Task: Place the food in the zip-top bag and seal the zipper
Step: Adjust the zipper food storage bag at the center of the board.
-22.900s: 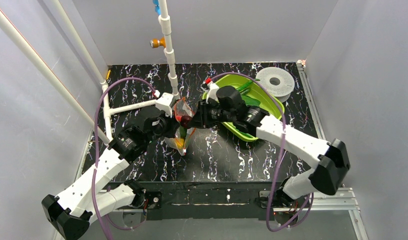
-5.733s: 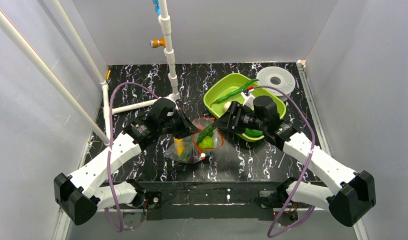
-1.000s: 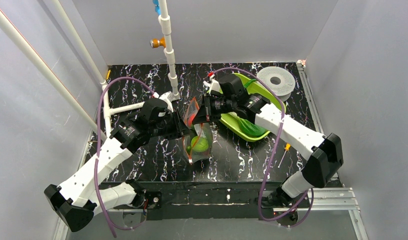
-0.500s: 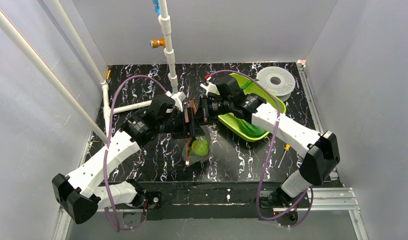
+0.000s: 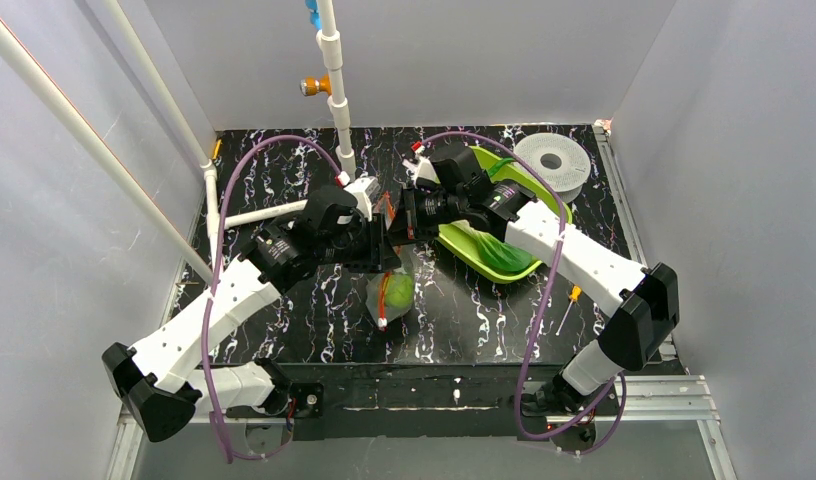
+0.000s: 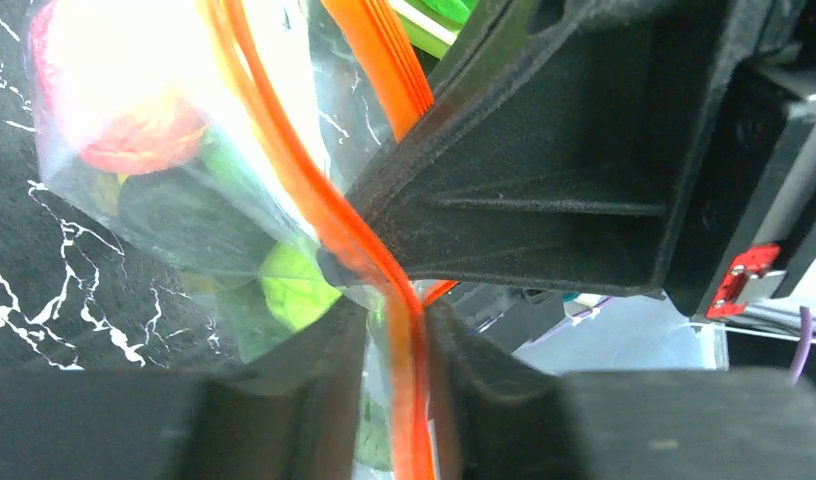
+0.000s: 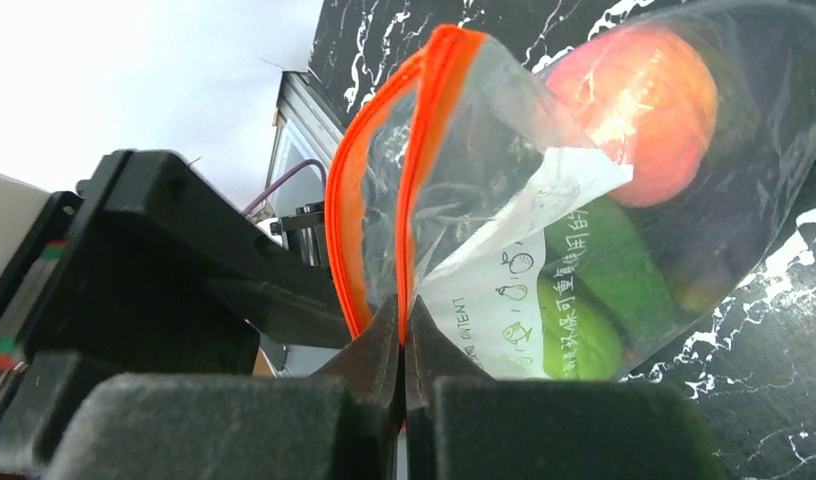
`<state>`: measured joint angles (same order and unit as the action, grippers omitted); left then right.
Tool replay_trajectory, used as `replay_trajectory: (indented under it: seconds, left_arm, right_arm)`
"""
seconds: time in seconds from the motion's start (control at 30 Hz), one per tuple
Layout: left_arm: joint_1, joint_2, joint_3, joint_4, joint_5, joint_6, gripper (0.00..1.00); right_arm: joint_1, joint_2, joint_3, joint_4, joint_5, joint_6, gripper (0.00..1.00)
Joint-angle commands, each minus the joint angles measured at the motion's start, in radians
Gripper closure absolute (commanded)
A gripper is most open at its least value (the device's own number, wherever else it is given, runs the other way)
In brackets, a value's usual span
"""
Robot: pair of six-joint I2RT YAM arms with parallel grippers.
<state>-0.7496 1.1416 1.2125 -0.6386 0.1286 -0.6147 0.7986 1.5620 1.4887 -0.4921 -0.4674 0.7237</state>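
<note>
Item: clear crinkly zip-top bag (image 5: 392, 290), hanging at the middle of my desk (image 5: 284, 170), glossy toy food (image 7: 639, 110) inside; red-orange zipper strip (image 7: 424, 120) gaping, unsealed; left gripper (image 6: 394, 370) closing around that strip, right gripper (image 7: 402, 350) pinching it

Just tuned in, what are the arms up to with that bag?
The right arm holds the bag by its zipper and the left is about to grip it, with food inside. The right gripper is shut on the strip, and the left gripper is closing around it nearby. The strips gape in part, so it is not sealed.
</note>
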Motion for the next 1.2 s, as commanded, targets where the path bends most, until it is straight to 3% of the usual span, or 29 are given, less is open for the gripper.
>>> replay_trajectory:
  seconds: [0.0, 0.13, 0.2, 0.5, 0.73, 0.87, 0.97, 1.07, 1.17]
  left_arm:
    - [-0.001, -0.015, 0.024, -0.021, -0.059, 0.039, 0.85]
    - [-0.001, -0.029, 0.013, -0.022, -0.086, 0.027, 1.0]
    - [-0.001, -0.046, 0.004, -0.021, -0.107, 0.016, 1.0]
    - [0.0, -0.105, 0.006, -0.103, -0.249, -0.167, 1.0]
    - [0.01, -0.13, -0.016, -0.108, -0.261, -0.331, 1.0]
    - [0.019, -0.149, -0.021, -0.12, -0.289, -0.43, 1.0]
    - [0.028, -0.166, -0.023, -0.118, -0.289, -0.527, 1.0]
    - [0.043, -0.191, -0.031, -0.11, -0.273, -0.649, 1.0]
    - [0.051, -0.219, -0.045, -0.125, -0.29, -0.765, 1.0]
  right_arm:
    - [0.01, -0.015, 0.053, -0.009, -0.013, -0.018, 0.99]
    - [0.01, -0.022, 0.057, -0.024, 0.011, -0.044, 0.95]
    - [0.01, -0.024, 0.067, -0.046, 0.038, -0.065, 0.92]
    - [0.001, -0.088, 0.088, -0.167, 0.166, -0.21, 0.35]
    - [-0.013, -0.234, -0.039, -0.125, 0.238, -0.284, 0.03]
    - [-0.013, -0.357, -0.2, 0.018, 0.271, -0.305, 0.02]
    - [-0.004, -0.465, -0.408, 0.213, 0.242, -0.318, 0.02]
    - [0.065, -0.541, -0.564, 0.407, 0.198, -0.345, 0.02]
    - [0.172, -0.576, -0.637, 0.525, 0.268, -0.398, 0.05]
